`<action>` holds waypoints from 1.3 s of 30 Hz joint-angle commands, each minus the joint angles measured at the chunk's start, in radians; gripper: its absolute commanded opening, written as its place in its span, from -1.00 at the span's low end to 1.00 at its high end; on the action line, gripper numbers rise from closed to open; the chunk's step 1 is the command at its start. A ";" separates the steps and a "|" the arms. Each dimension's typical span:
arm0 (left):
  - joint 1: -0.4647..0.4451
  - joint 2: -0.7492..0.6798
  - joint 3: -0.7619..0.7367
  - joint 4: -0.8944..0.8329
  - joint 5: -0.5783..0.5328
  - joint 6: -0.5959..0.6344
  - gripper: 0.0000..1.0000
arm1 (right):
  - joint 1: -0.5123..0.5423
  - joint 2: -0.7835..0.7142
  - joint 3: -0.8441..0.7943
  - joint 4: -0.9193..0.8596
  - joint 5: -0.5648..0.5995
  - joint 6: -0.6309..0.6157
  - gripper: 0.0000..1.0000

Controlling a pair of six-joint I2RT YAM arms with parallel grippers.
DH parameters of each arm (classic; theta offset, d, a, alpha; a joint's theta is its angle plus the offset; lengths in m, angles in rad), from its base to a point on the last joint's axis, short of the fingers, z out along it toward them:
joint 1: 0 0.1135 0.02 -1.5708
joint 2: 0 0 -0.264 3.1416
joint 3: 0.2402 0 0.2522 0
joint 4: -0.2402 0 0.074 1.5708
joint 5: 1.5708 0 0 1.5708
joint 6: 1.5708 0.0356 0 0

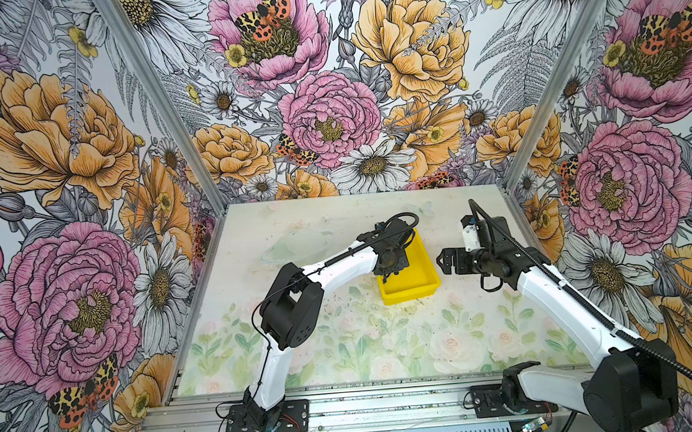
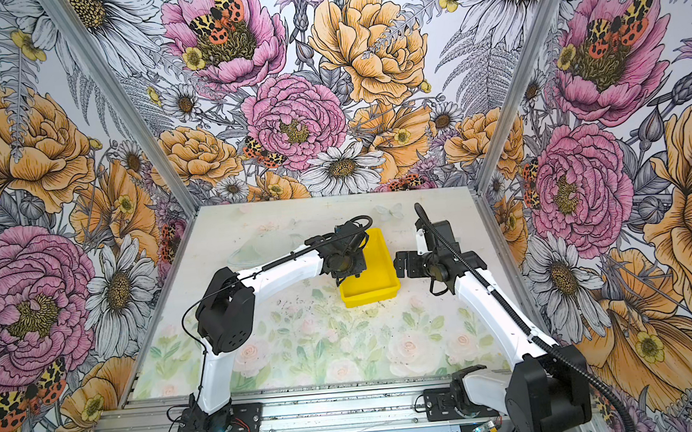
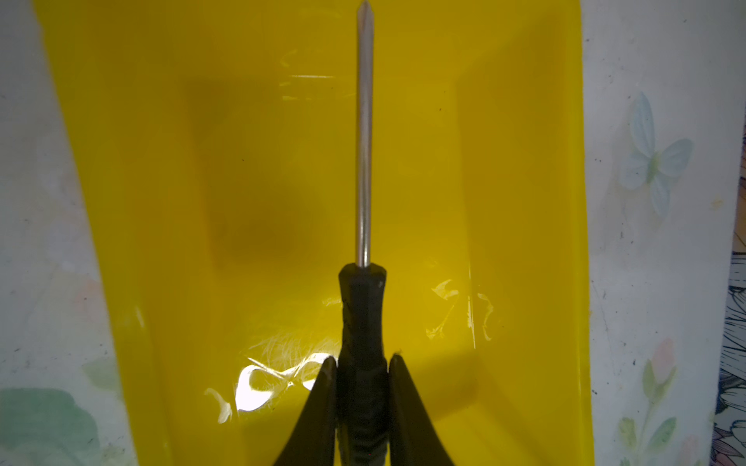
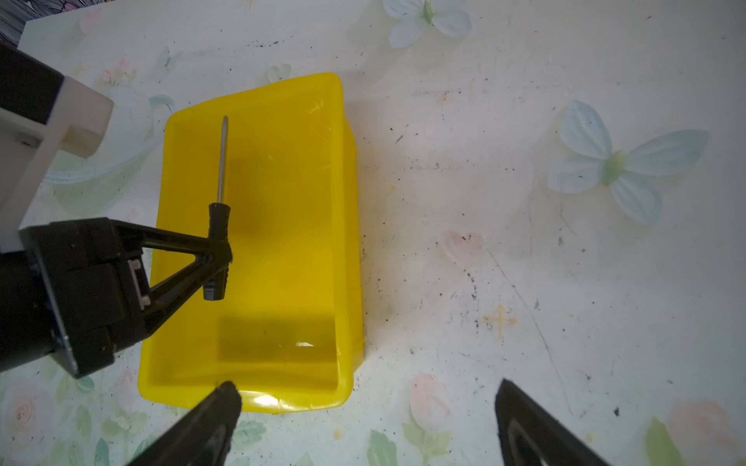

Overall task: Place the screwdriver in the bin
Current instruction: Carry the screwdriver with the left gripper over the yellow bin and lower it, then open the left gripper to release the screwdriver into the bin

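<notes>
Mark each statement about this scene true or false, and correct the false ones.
1. The left gripper is shut on the screwdriver's handle. True.
2. The screwdriver lies loose on the floor of the bin. False: the left gripper holds it over the bin and has not let go.
3. The right gripper clamps the bin's wall. False: its jaws stand wide open and clamp nothing.
4. The bin stands on the table. True.
</notes>
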 commanded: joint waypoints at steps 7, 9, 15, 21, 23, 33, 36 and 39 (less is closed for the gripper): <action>-0.018 0.080 0.064 0.005 0.041 -0.019 -0.72 | -0.015 -0.018 -0.010 0.027 0.010 -0.011 0.99; -0.019 0.089 0.066 0.005 0.044 -0.020 -0.71 | -0.016 -0.018 -0.012 0.027 0.010 -0.010 0.99; -0.024 0.111 0.067 0.005 0.043 -0.026 -0.68 | -0.019 -0.018 -0.015 0.030 0.009 -0.008 0.99; -0.023 0.118 0.070 0.005 0.038 -0.026 -0.53 | -0.020 -0.021 -0.016 0.030 0.010 -0.010 0.99; -0.023 0.116 0.070 0.005 0.034 -0.024 -0.48 | -0.022 -0.021 -0.014 0.031 0.010 -0.008 0.99; -0.036 0.081 0.063 0.006 0.012 -0.013 -0.17 | -0.021 -0.029 -0.010 0.030 0.000 -0.002 0.99; -0.043 0.050 0.054 0.004 -0.002 -0.009 -0.11 | -0.021 -0.032 -0.015 0.030 -0.008 0.002 0.99; -0.056 -0.005 0.034 0.005 -0.038 -0.002 -0.08 | -0.021 -0.041 -0.022 0.030 -0.014 0.009 0.99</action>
